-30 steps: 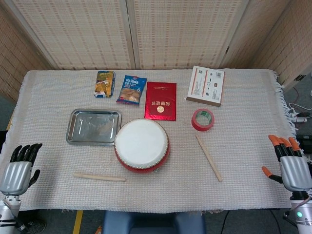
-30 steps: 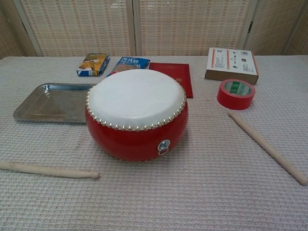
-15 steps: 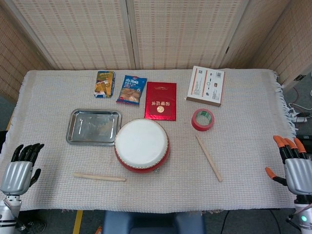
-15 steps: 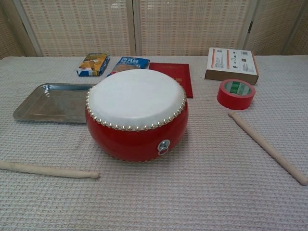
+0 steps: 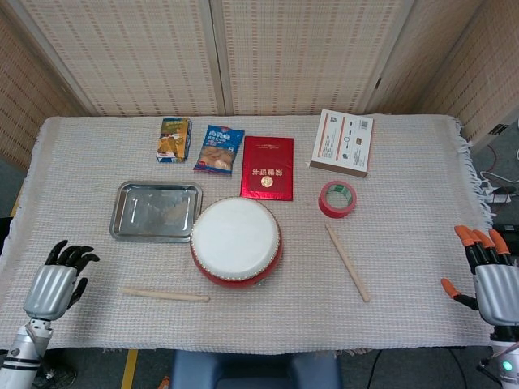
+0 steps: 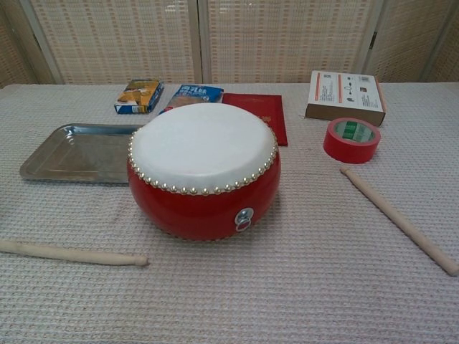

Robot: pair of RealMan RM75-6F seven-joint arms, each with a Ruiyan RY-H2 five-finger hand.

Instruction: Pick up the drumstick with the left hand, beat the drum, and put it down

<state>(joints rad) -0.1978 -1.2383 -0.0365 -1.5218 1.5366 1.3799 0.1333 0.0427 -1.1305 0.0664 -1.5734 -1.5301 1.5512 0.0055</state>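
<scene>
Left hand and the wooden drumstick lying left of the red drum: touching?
Apart. The head view shows the left hand at the table's left edge, bare cloth between it and the wooden drumstick.

This looks like a staged robot test room, not a home. The table point(image 5: 422, 243) wears a pale woven cloth with a fringe, and woven folding screens point(image 5: 268, 53) close it off right behind. Around the red drum point(image 5: 236, 241) sits an unrelated mix: a steel tray point(image 5: 130, 223) just left of it, snack packets point(image 5: 218, 148) and a red booklet point(image 5: 268, 166) behind it, a roll of red tape point(image 5: 337, 198) and a printed box point(image 5: 342, 142) to its right. Cables point(image 5: 496, 190) trail off beyond the table's right edge.
</scene>
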